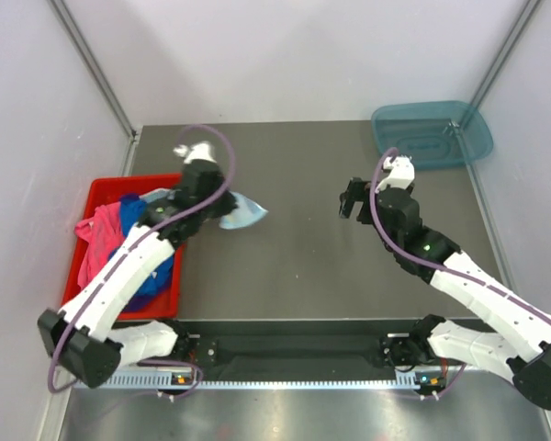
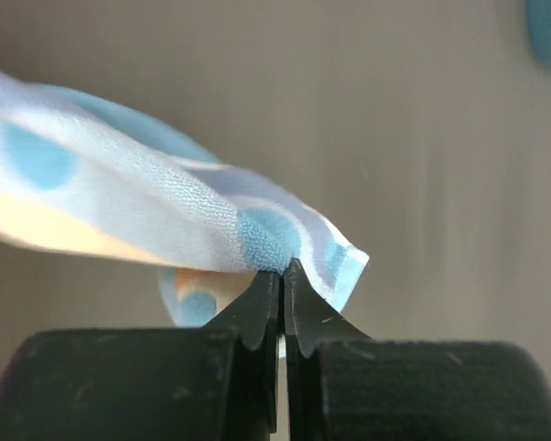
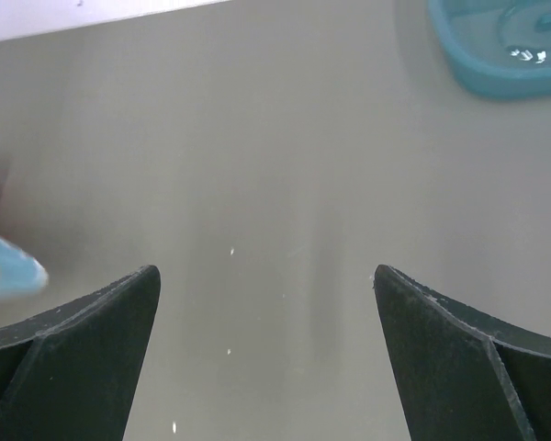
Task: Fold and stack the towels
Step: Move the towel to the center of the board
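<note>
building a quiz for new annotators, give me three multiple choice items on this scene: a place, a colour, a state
1. Where is the red bin? A) far right corner B) left edge of the table C) centre
2. Colour of the towel in the left gripper? A) pink B) green C) light blue, dotted
3. The right gripper is? A) open, empty B) shut on a towel C) shut on the bin
Answers: B, top view shows it at left; C, left wrist view shows dotted blue cloth; A, its fingers stand wide apart.
</note>
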{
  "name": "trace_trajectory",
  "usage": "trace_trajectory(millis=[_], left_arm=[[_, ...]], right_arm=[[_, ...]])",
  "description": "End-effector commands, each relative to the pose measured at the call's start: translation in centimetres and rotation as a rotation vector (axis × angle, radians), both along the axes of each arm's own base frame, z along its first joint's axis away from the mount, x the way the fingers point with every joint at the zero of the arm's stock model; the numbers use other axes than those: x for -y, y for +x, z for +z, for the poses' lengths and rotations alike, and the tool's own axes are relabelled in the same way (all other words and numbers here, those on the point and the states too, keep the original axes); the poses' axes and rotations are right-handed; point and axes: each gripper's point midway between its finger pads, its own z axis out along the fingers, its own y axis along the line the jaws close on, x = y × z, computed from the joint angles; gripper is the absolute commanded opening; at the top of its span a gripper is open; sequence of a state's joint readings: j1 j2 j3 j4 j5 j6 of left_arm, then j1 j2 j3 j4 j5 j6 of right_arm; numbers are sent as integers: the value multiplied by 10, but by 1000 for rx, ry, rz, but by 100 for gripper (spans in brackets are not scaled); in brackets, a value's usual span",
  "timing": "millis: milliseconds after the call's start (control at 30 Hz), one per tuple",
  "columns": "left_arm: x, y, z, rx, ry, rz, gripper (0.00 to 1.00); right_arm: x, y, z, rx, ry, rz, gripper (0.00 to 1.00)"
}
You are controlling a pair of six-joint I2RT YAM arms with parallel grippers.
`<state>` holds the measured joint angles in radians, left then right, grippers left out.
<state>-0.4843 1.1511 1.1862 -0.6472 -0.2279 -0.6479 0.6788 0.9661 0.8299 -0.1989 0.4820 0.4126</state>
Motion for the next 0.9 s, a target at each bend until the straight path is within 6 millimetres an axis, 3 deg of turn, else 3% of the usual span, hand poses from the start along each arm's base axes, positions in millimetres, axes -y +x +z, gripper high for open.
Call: trace_trajectory(millis=[0, 33, 67, 133, 167, 233, 267, 367, 467, 567, 700, 767, 800, 833, 867], left_arm=[[69, -12, 1, 28, 4, -154, 0], [81, -16, -4, 20, 5, -169, 0], [108, -30, -6, 27, -12, -237, 0], [136, -46, -28, -13, -20, -298, 0], [160, -65, -35, -19, -24, -371, 0], [189, -83, -55, -49, -8, -425, 0], [211, -105, -69, -62, 18, -487, 0], [241, -142, -82, -103, 16, -579, 0], [259, -170, -98, -145, -18, -635, 0], [266, -195, -113, -178, -40, -689, 0], [257, -205, -117, -192, -50, -678, 0], [241, -198, -113, -167, -34, -632, 14], [233, -192, -112, -156, -23, -580, 17], [220, -176, -109, -103, 15, -495, 31], [197, -168, -112, -115, 74, -436, 37]], right_arm=[[18, 12, 18, -7, -21, -117, 100], [20, 15, 21, -12, -13, -128, 100], [30, 20, 18, -23, -15, -155, 100], [35, 23, 8, -60, -1, -153, 100], [47, 28, 3, -76, 8, -181, 100], [49, 31, -9, -100, 41, -161, 100], [59, 34, -13, -110, 55, -180, 100], [58, 38, -25, -131, 94, -147, 100], [46, 41, -38, -150, 112, -93, 100], [36, 46, -53, -174, 119, -54, 100], [8, 55, -72, -205, 138, 59, 100], [-16, 54, -88, -242, 129, 130, 100], [-27, 60, -82, -217, 133, 151, 100], [-37, 61, -85, -222, 132, 173, 100], [-53, 59, -88, -228, 124, 209, 100]])
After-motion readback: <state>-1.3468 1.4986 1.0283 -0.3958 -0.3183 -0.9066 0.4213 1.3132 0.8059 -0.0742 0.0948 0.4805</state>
